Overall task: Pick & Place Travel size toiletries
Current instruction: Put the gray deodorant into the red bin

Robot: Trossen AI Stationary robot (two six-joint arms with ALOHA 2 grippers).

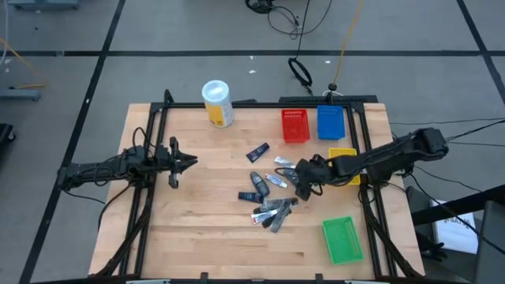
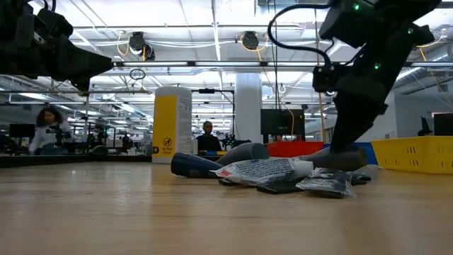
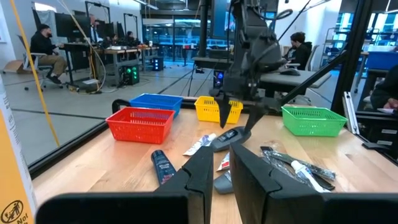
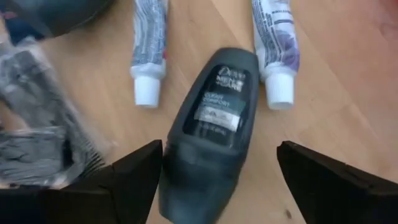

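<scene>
Now right gripper (image 4: 214, 165) jaws spread wide astride dark deodorant bottle (image 4: 214, 118), holding nothing, left gripper (image 3: 222, 171) nearly shut

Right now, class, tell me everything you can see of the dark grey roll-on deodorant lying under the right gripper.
The deodorant is a small, rounded, dark grey bottle of glossy plastic, with a printed label on its face and a broader rounded end. It lies flat on the wooden table, between two white-capped tubes without clearly touching either. The right gripper hangs just above it, fingers open to either side, not gripping.
</scene>
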